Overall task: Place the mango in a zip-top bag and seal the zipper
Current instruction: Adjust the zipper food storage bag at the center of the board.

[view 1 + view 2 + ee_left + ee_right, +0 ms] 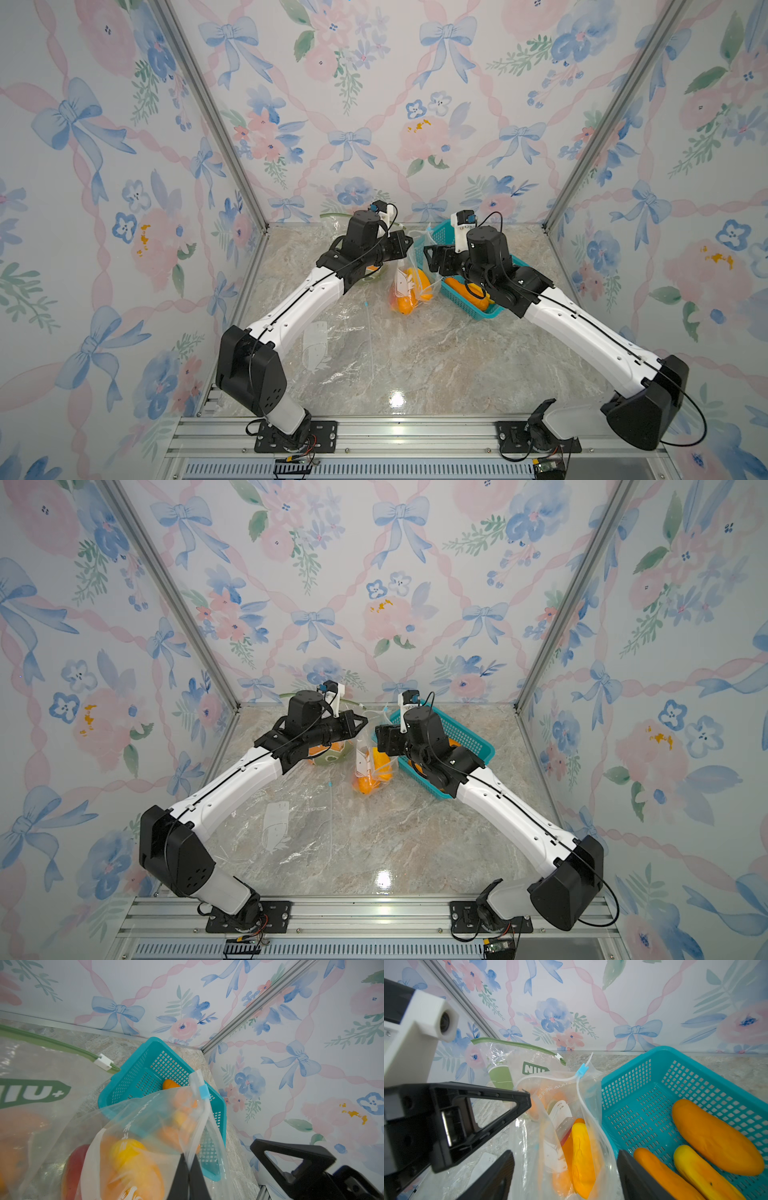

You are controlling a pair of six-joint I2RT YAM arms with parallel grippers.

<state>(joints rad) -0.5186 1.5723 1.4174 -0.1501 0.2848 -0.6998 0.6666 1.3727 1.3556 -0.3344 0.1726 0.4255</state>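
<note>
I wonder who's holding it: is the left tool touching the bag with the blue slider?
Touching. The left wrist view shows the left tool shut on the bag, at its top.

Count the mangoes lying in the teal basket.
3: a large orange mango, a yellow mango beside it, then a slim orange mango, all in the teal basket; others may be hidden.

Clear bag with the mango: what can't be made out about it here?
- Both top views: mouth of the clear bag, mostly hidden by the left tool.
- Left wrist view: mango blurred behind plastic; number unclear.
- Right wrist view: bag's bottom, cut off by the lower edge.
</note>
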